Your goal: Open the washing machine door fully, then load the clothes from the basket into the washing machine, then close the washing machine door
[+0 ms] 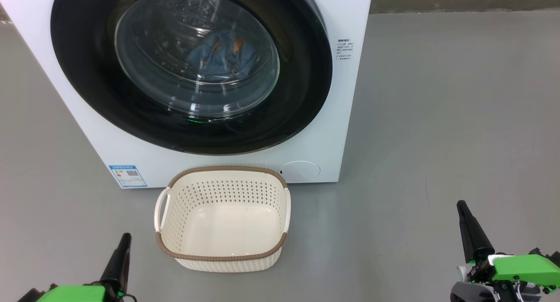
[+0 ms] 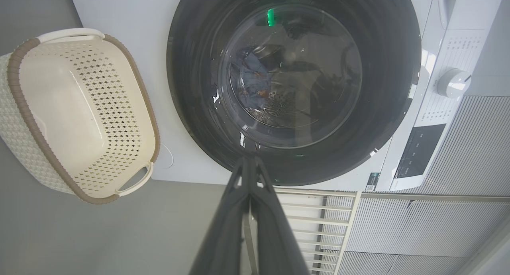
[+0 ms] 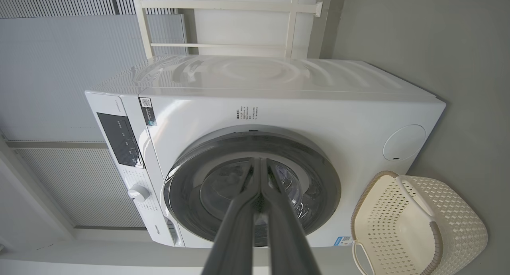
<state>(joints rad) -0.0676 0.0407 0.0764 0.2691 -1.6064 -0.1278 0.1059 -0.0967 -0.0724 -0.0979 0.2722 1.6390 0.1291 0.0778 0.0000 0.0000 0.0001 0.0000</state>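
The white washing machine (image 1: 341,100) (image 2: 179,163) (image 3: 279,107) stands ahead with its round glossy black door (image 1: 87,87) (image 2: 378,119) (image 3: 318,175) closed flat against the front. Through the glass I see light blue clothes (image 1: 221,54) (image 2: 251,77) lying in the drum. The cream basket (image 1: 223,230) (image 2: 51,91) (image 3: 398,231) sits on the floor before the machine, nothing in it. My left gripper (image 1: 124,238) (image 2: 250,163) is at the lower left, shut with nothing held. At the lower right, my right gripper (image 1: 461,205) (image 3: 259,165) is likewise shut, holding nothing.
Grey floor (image 1: 437,140) spreads to the right of the machine and around the basket. A blue label sticker (image 1: 127,176) marks the machine's lower corner. A white rail frame (image 2: 318,219) (image 3: 239,24) and ribbed wall panels (image 2: 438,227) stand behind and beside the machine.
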